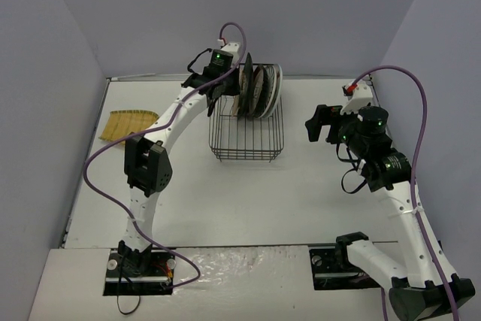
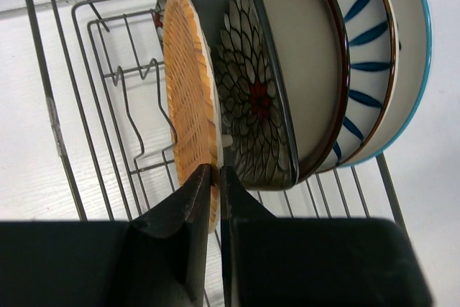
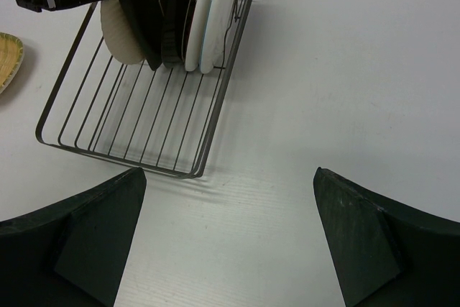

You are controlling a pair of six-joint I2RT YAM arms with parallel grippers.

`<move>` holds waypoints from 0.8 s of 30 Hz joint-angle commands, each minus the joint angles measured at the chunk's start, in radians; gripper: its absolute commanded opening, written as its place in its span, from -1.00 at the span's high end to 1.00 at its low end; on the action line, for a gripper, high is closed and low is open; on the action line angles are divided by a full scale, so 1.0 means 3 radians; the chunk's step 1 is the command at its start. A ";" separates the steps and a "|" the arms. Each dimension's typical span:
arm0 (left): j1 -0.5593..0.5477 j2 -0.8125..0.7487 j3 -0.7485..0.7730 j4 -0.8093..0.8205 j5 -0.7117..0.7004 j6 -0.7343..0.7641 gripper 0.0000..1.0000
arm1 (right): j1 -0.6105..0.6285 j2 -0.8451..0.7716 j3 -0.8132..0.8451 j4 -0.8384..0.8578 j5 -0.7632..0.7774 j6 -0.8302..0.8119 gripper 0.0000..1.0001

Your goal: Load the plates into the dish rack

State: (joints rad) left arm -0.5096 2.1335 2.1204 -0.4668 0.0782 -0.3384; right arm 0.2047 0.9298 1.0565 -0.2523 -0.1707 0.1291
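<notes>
Currently your left gripper (image 2: 215,175) clamps the orange plate (image 2: 188,84) in the dish rack (image 1: 248,157) beside seemingly four plates (image 1: 263,89); yellow-green plate (image 1: 128,127) outstanding left of it; right gripper (image 3: 228,177) wide.

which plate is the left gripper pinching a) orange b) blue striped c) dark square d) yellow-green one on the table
a: the left gripper is shut on the rim of the orange plate, held upright in the dish rack.
</notes>
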 commanded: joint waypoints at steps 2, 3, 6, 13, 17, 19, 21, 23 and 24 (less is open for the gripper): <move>0.0021 0.0002 0.0391 0.0348 -0.0186 -0.0095 1.00 | 0.0018 -0.0021 0.0134 0.0155 0.0048 -0.0042 -1.00; 0.0021 -0.0022 0.0356 0.0402 -0.0201 -0.0102 1.00 | 0.0018 -0.0021 0.0134 0.0153 0.0053 -0.0045 -1.00; 0.0021 -0.0068 0.0305 0.0515 -0.0230 -0.0138 1.00 | 0.0018 -0.0012 0.0129 0.0156 0.0058 -0.0047 -1.00; 0.0021 -0.0108 0.0310 0.0710 -0.0492 -0.0232 1.00 | 0.0018 0.0065 0.0170 0.0156 0.0037 -0.0062 -1.00; 0.0021 -0.0121 0.0332 0.0794 -0.0517 -0.0206 1.00 | 0.0018 0.0055 0.0170 0.0151 0.0043 -0.0068 -1.00; 0.0023 -0.0092 0.0386 0.0803 -0.0530 -0.0190 1.00 | 0.0018 0.0054 0.0159 0.0152 0.0054 -0.0074 -1.00; 0.0027 -0.0029 0.0483 0.0790 -0.0522 -0.0182 1.00 | 0.0023 0.0059 0.0155 0.0156 0.0053 -0.0078 -1.00; 0.0027 0.0016 0.0534 0.0789 -0.0509 -0.0189 1.00 | 0.0018 0.0064 0.0159 0.0156 0.0049 -0.0073 -1.00; 0.0027 0.0048 0.0572 0.0793 -0.0506 -0.0191 1.00 | 0.0022 0.0066 0.0160 0.0156 0.0047 -0.0076 -1.00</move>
State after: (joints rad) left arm -0.5083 2.1719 2.1864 -0.3502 -0.0573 -0.3866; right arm 0.2047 0.9428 1.0634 -0.2531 -0.1703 0.1249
